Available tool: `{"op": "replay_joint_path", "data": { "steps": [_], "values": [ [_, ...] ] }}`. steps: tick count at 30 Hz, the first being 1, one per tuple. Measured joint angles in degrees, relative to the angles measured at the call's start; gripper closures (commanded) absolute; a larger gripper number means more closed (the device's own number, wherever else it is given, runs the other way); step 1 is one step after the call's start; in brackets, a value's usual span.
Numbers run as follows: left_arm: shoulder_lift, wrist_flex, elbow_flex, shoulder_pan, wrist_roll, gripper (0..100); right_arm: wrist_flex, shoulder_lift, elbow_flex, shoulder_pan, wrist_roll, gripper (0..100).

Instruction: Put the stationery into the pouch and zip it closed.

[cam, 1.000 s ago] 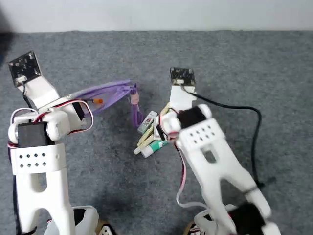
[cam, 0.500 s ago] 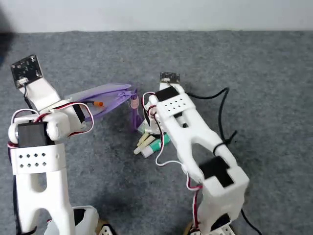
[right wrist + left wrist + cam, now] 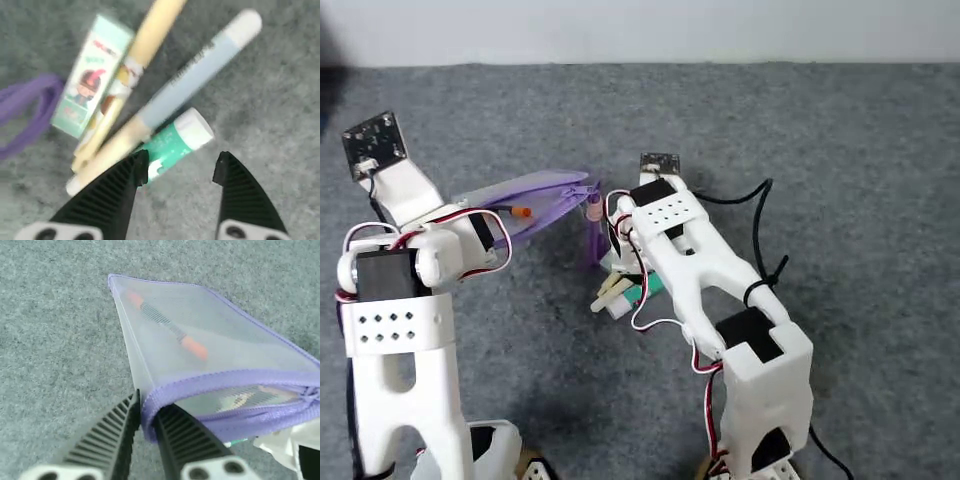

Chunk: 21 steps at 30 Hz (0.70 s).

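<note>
A clear pouch with purple trim is held up off the grey mat, an orange-tipped pen inside it. My left gripper is shut on the pouch's purple edge. A pile of stationery lies beside the pouch's purple strap: a green and white glue stick, a pale blue pen, cream pens and a small mint box. My right gripper hangs open just above the glue stick, one finger at its side.
The grey mat has free room to the right and behind the pile. A black cable loops off the right arm. A white wall runs along the mat's far edge.
The right arm has swung forward and down over the stationery pile, its gripper now covering the pile from above. The left arm and pouch have stayed put.
</note>
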Motion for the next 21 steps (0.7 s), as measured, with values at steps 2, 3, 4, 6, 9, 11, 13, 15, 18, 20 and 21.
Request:
{"op": "replay_joint_path", "data": {
  "steps": [2,3,4,6,9,11,13,15,18,20,21],
  "values": [
    [0.00,0.00,0.00,0.00,0.00,99,-1.14,0.62,0.35,0.09,0.00,77.8],
    [0.00,0.00,0.00,0.00,0.00,99,-1.67,0.88,0.35,0.26,0.00,77.8],
    [0.00,0.00,0.00,0.00,0.00,99,-2.20,1.05,0.35,0.35,0.00,77.8],
    [0.00,0.00,0.00,0.00,0.00,99,-2.46,1.14,0.35,0.35,0.00,77.9],
    [0.00,0.00,0.00,0.00,0.00,99,-2.64,1.14,0.35,0.35,0.00,77.9],
    [0.00,0.00,0.00,0.00,0.00,99,-2.64,1.14,0.35,0.44,0.00,79.3],
    [0.00,0.00,0.00,0.00,0.00,99,-2.64,1.14,0.35,1.49,0.00,85.0],
    [0.00,0.00,0.00,0.00,0.00,99,-2.29,1.14,0.35,3.16,0.00,93.6],
    [0.00,0.00,0.00,0.00,0.00,99,-0.26,1.14,0.35,5.19,0.00,97.6],
    [0.00,0.00,0.00,0.00,0.00,99,1.49,1.14,0.35,5.89,0.00,95.4],
    [0.00,0.00,0.00,0.00,0.00,99,2.29,1.14,0.35,6.07,0.00,96.0]
  ]
}}
